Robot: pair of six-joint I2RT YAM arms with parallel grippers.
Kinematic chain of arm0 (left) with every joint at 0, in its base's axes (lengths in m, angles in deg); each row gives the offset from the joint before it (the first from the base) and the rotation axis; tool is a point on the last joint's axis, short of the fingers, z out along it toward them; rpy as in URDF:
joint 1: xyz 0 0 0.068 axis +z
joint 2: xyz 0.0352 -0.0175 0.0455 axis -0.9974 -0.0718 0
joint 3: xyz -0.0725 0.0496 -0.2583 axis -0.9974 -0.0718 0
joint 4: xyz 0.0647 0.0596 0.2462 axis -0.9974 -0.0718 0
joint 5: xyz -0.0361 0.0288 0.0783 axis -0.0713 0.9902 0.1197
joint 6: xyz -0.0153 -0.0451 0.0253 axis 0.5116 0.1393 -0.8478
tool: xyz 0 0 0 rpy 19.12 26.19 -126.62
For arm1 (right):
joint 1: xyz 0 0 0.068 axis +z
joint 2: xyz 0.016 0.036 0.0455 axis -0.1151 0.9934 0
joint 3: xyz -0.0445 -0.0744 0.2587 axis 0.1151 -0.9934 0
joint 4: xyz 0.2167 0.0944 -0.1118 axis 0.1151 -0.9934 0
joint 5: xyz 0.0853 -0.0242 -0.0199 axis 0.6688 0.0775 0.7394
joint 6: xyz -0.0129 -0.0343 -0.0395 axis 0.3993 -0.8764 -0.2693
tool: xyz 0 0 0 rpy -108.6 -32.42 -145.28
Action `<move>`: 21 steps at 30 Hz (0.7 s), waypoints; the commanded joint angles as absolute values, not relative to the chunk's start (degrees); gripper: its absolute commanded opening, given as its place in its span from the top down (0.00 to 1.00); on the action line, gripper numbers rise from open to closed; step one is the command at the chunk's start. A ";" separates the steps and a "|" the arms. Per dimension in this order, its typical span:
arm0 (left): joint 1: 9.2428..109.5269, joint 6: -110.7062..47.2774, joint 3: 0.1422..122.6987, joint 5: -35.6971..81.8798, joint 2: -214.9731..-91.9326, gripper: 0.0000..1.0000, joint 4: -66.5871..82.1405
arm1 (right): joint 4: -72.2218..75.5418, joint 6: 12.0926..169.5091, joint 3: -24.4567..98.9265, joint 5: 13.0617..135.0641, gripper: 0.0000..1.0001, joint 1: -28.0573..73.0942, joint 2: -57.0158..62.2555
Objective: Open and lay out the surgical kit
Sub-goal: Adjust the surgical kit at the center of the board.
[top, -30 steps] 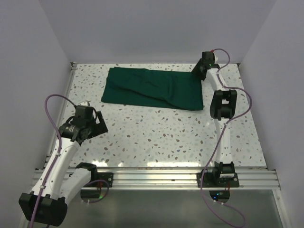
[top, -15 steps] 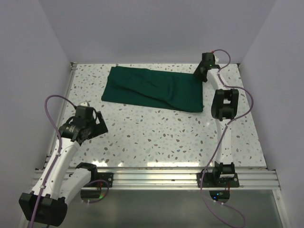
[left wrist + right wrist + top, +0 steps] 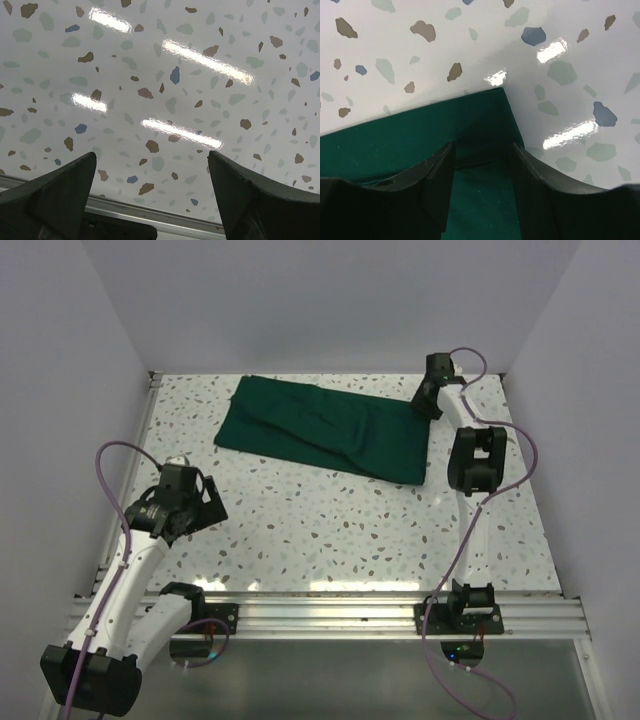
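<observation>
Left gripper: hanging low near the arm bases, jaws spread wide, nothing sitting between them. Only the speckled table is lying beneath and ahead of it.
Right gripper: reaching far out, jaws standing half-closed astride one corner of the dark green cloth wrap. Cloth is lying flat beneath and between the fingers, so I am reading this as a press on the cloth, not a pinch.
Kit position: the wrap is lying folded on the table, stretching leftward from the right gripper, well apart from the left gripper and far beyond it.
Progress: opening is only beginning, by my judgement. The wrap is lying folded over, with no tray or instruments showing anywhere.
Remaining: unfolding the sheet, then laying out the contents.
Right wrist view alone: showing the corner tip poking just past the fingertips onto bare table, and a shadowed crease running between the fingers.
Top view alone: showing the wrap's whole outline with diagonal folds, and both arms together; the wrist is hiding the fingers there.
</observation>
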State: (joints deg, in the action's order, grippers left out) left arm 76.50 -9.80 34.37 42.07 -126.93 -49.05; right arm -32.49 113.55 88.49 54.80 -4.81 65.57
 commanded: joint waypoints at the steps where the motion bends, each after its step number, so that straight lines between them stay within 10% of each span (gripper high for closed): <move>1: 76.74 -8.75 34.08 41.90 -126.65 0.03 -48.12 | -37.47 111.93 87.11 52.44 0.49 -5.47 61.64; 11: 76.83 -8.40 33.99 42.25 -126.47 0.03 -48.29 | -35.98 111.76 75.07 54.29 0.56 -5.38 56.28; 21: 76.83 -8.58 33.99 42.25 -127.09 0.03 -48.20 | -35.63 111.23 70.41 56.40 1.00 -5.29 54.87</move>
